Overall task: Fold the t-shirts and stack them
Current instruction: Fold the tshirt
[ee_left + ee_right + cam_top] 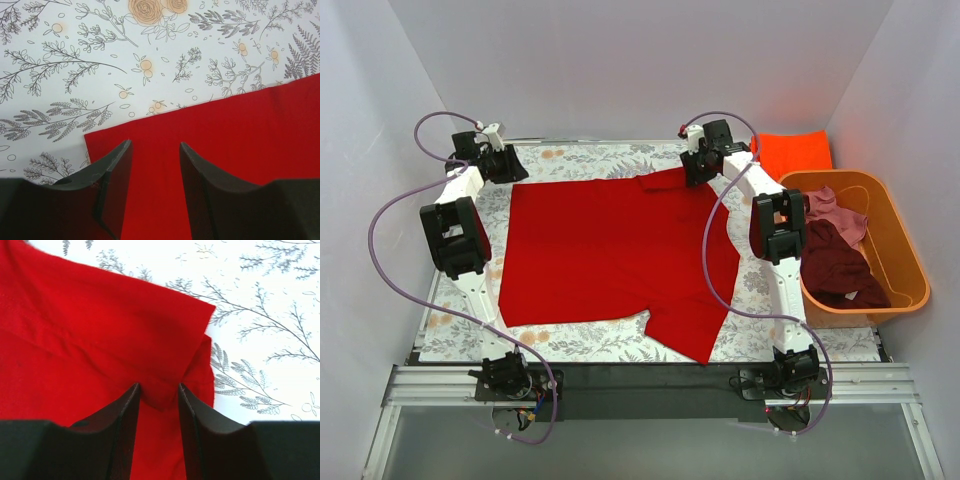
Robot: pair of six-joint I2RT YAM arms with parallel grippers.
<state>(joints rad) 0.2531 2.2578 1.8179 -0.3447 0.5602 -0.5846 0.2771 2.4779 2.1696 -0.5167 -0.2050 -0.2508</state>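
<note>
A bright red t-shirt [610, 250] lies spread flat on the flowered table cover [560, 340]. My left gripper [510, 165] is open over the shirt's far left corner; in the left wrist view its jaws [155, 145] stand apart above the red cloth [240, 130]. My right gripper [695, 172] is at the shirt's far right sleeve. In the right wrist view its jaws [159, 386] stand apart with a folded-over bit of red cloth [90, 340] between the tips.
An orange-red shirt [795, 152] lies folded at the back right corner. An orange plastic tub [910, 270] on the right holds a maroon shirt [835, 265] and a dusty pink shirt [835, 210]. White walls close in the table.
</note>
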